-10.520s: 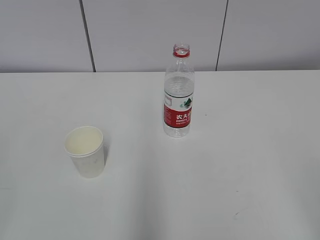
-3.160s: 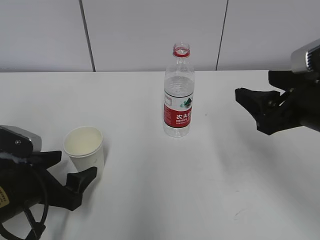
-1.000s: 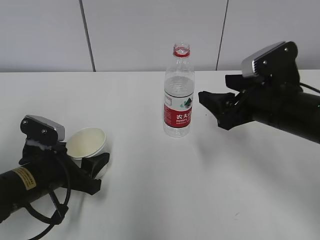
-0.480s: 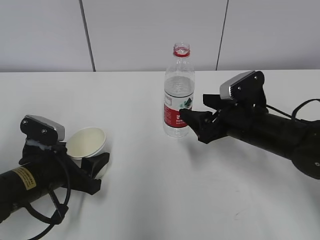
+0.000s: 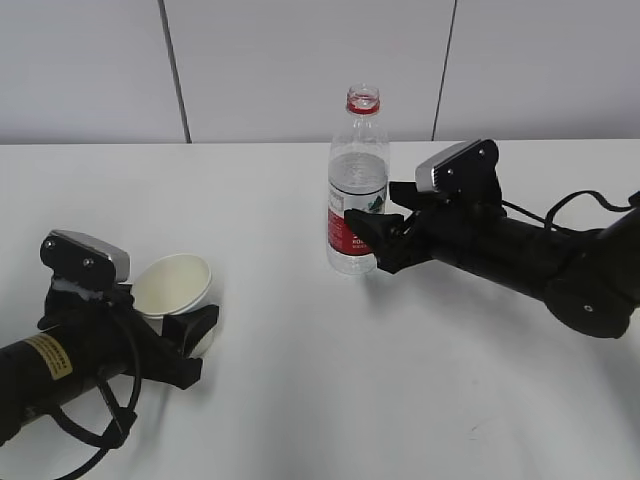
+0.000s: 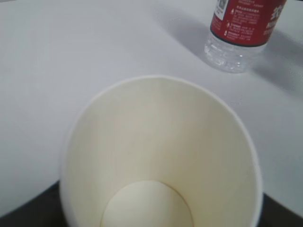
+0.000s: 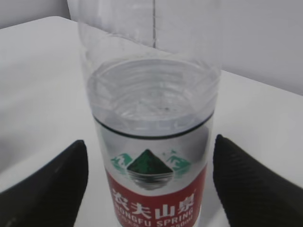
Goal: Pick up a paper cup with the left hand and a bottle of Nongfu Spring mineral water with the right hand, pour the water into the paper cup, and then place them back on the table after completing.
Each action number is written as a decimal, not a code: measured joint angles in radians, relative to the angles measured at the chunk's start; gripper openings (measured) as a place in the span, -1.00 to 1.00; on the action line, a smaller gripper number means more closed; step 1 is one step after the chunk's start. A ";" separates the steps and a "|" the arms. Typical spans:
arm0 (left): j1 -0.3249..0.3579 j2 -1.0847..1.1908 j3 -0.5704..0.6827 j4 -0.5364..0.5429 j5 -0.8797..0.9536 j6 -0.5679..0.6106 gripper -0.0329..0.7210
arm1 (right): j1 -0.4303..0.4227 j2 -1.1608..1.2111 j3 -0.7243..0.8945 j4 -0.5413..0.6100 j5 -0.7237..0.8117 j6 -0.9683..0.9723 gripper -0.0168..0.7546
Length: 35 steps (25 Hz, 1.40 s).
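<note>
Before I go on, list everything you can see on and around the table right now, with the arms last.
paper cup: one, white, empty inside, tilted, front left of the table, between the left gripper's fingers.
water bottle: one, clear plastic with a red label and red neck ring, no cap, upright at the table's middle.
water: clear, fills the bottle to just above the label.
table: one, white, plain.
wall: pale grey panels with dark seams, behind the table.
left gripper: one, black, on the arm with the yellow sticker, closed around the cup.
right gripper: one, black, open, fingers on either side of the bottle at label height, gaps visible in the right wrist view.
</note>
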 joint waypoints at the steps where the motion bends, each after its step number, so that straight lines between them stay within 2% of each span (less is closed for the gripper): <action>1: 0.000 0.000 0.000 -0.001 0.000 0.000 0.25 | 0.000 0.008 -0.010 -0.004 0.000 0.000 0.62; 18: 0.000 0.000 0.000 -0.005 0.000 0.000 0.25 | 0.006 0.112 -0.146 -0.023 0.008 0.051 0.61; 27: 0.000 0.000 -0.001 -0.011 0.016 0.000 0.25 | 0.006 0.114 -0.152 -0.025 0.013 0.052 0.26; 31: 0.000 -0.013 -0.002 -0.011 0.039 -0.004 0.25 | 0.006 0.099 -0.152 -0.067 0.038 0.052 0.22; 35: 0.000 -0.060 -0.002 -0.011 0.126 -0.015 0.25 | 0.006 0.043 -0.152 -0.125 0.150 0.054 0.21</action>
